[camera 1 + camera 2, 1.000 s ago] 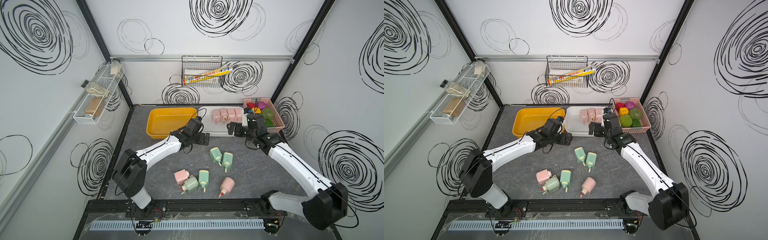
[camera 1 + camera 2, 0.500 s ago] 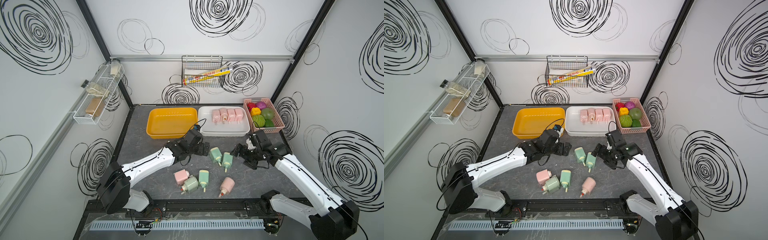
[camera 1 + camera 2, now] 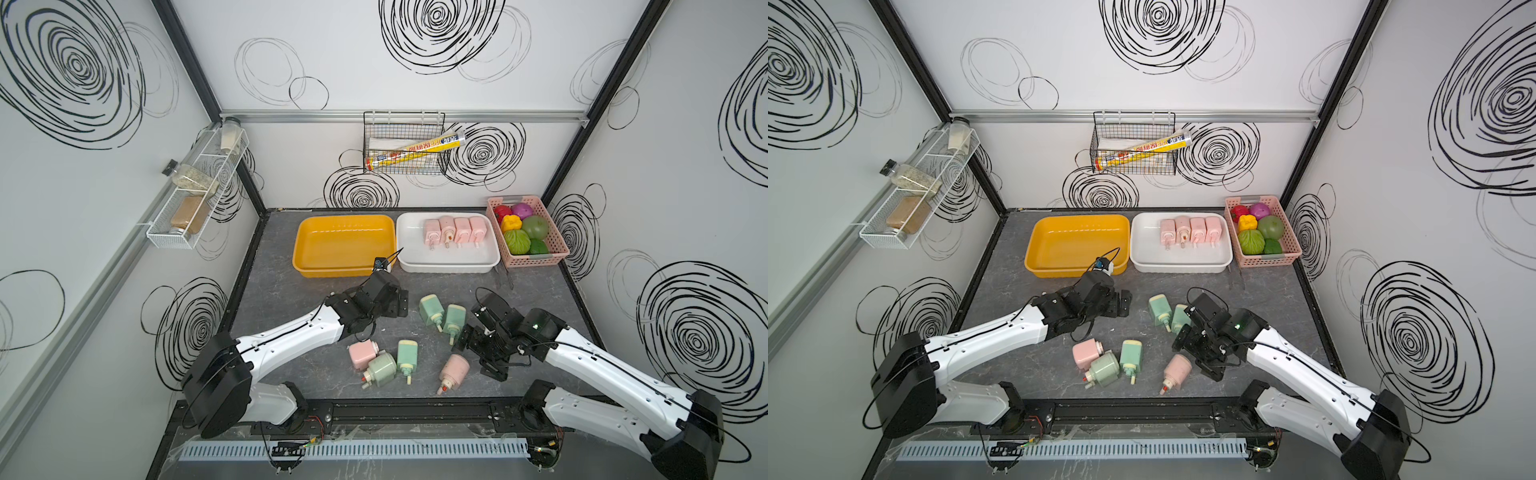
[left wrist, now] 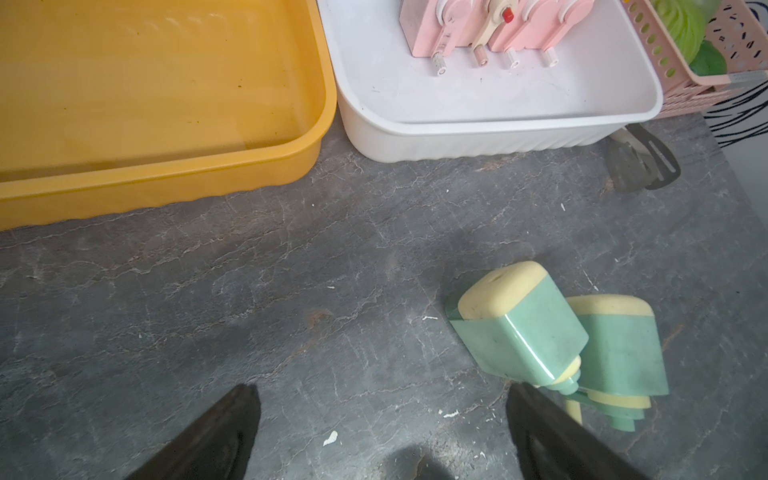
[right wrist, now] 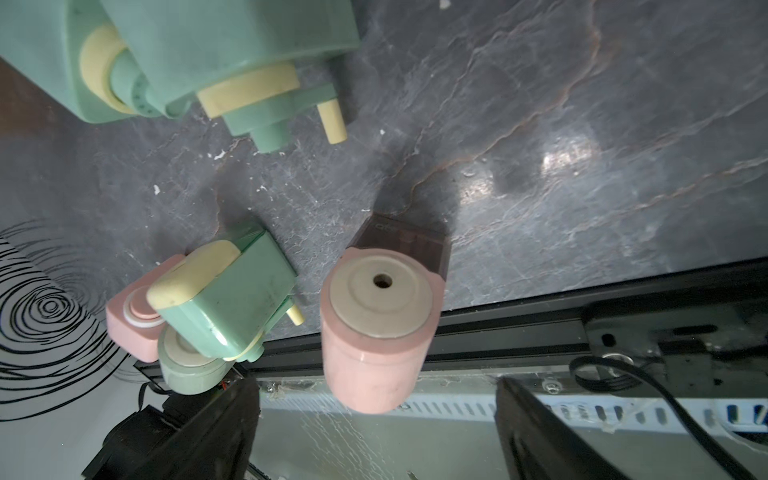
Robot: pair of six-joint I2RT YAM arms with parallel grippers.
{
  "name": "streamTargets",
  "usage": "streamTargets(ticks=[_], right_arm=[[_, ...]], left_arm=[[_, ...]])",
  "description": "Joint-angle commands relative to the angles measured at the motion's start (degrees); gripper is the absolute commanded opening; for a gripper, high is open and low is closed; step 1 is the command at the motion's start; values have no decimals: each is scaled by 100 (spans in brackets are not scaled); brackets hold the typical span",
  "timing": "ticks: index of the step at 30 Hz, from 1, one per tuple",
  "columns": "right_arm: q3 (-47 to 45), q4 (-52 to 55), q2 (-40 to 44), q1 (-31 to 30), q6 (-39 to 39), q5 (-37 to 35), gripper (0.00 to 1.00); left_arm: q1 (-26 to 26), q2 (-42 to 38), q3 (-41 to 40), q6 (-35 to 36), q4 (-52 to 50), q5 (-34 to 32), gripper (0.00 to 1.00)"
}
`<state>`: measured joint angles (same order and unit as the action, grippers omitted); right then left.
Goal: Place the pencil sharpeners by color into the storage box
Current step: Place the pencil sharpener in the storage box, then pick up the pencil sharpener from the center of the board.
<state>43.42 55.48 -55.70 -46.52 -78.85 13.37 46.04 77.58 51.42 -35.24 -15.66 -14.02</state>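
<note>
Four pink sharpeners sit color-sorted in white tray; right claw spread at loose pink sharpener, left claw spread, empty.

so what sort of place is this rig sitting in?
Probably a robot data-collection cell, not a real room. The back wall is a white panel printed with black swirls, the left arm and right arm stand on a front rail, and the pink basket of toy vegetables looks staged.

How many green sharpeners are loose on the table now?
4. Two mint green plastic sharpeners lie side by side centrally; two more nearer the front, beside a pink sharpener.
</note>
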Motion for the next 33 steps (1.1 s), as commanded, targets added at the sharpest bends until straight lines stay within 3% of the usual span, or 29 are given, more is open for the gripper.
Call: streamTargets(ticks=[1, 10, 21, 29, 33], right_arm=[[-87, -240, -169, -143, -186, -94, 92], [-290, -1051, -552, -208, 203, 149, 92], [219, -1268, -1519, -208, 938, 283, 91], [511, -1153, -1977, -345, 1491, 4, 91], [586, -856, -1971, -663, 1772, -539, 91]], left_arm=[[67, -12, -27, -161, 49, -94, 99], [154, 20, -84, -264, -99, -328, 99], [164, 55, -53, -239, -297, -527, 99], [161, 77, -40, -220, -339, -576, 99], [163, 95, -35, -212, -341, -580, 99]])
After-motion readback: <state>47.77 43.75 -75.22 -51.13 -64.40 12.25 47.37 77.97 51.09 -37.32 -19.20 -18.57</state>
